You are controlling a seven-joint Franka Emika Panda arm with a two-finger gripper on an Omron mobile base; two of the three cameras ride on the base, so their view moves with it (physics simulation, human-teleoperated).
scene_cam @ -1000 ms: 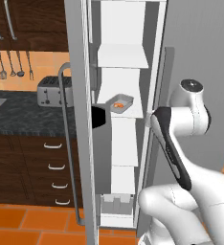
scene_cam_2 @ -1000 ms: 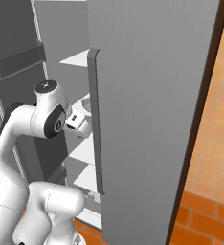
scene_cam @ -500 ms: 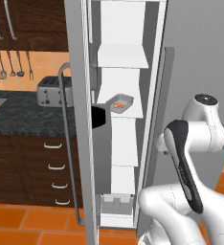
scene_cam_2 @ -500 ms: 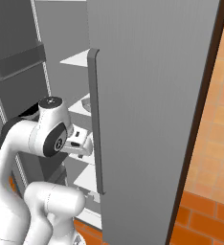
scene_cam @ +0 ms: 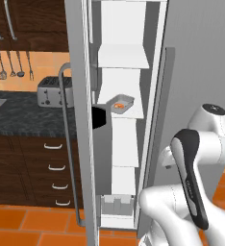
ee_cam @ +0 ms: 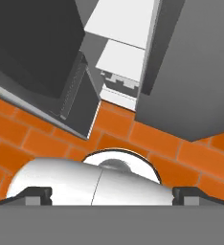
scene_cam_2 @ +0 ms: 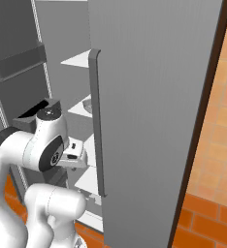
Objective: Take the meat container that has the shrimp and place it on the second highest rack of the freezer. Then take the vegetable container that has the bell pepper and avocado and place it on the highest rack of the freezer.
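Counting 1 shrimp (scene_cam: pixel 118 105) in 1 tray (scene_cam: pixel 121 103), 2nd freezer (scene_cam: pixel 121 115) rack; end effector (ee_cam: pixel 111 194) fingers apart.

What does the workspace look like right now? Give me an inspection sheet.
Surface: freezer stands open, white shelves inside.
Job's things: tray holding the shrimp sits on the second highest rack; highest rack bare. Vegetable container: on the counter, at the far left edge of the left base view.
Clutter: toaster on the dark counter.
Gripper: fingers wide open, nothing held, pointed down at the floor.
Cables: nothing seen.
Surroundings: hanging utensils, wooden drawers, orange tile floor.
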